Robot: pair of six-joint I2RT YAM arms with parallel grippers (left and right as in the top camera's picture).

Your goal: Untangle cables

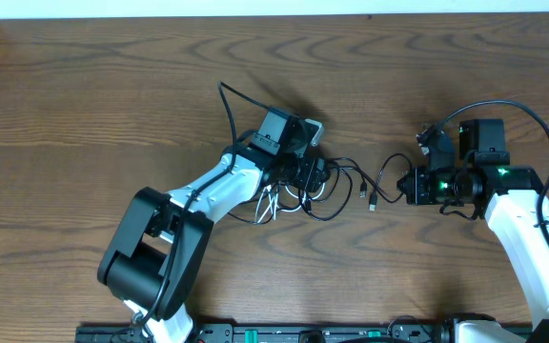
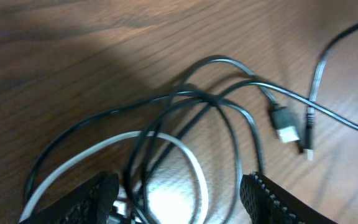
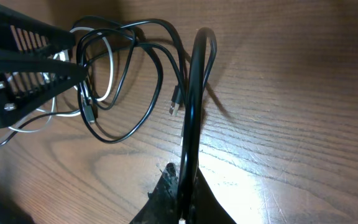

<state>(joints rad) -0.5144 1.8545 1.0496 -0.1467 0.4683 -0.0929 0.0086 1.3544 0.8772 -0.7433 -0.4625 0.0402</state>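
A tangle of thin cables (image 1: 322,186) lies at the table's middle: black cords and one white cord (image 1: 267,205). My left gripper (image 1: 305,177) is open and sits low over the tangle. In the left wrist view its fingers (image 2: 182,202) straddle the white cord (image 2: 188,152) and black loops (image 2: 216,102), with a USB plug (image 2: 284,129) lying beyond. My right gripper (image 1: 410,183) is shut on a black cable (image 3: 191,93), pinched between its fingertips (image 3: 184,186). That cable loops back toward the tangle. A small plug end (image 3: 174,107) lies beside it.
The wooden table (image 1: 112,105) runs out on all sides. The left arm's body (image 1: 151,248) lies across the lower left. A thick black robot wire (image 1: 522,110) arcs over the right arm. My left gripper (image 3: 30,62) shows at the left of the right wrist view.
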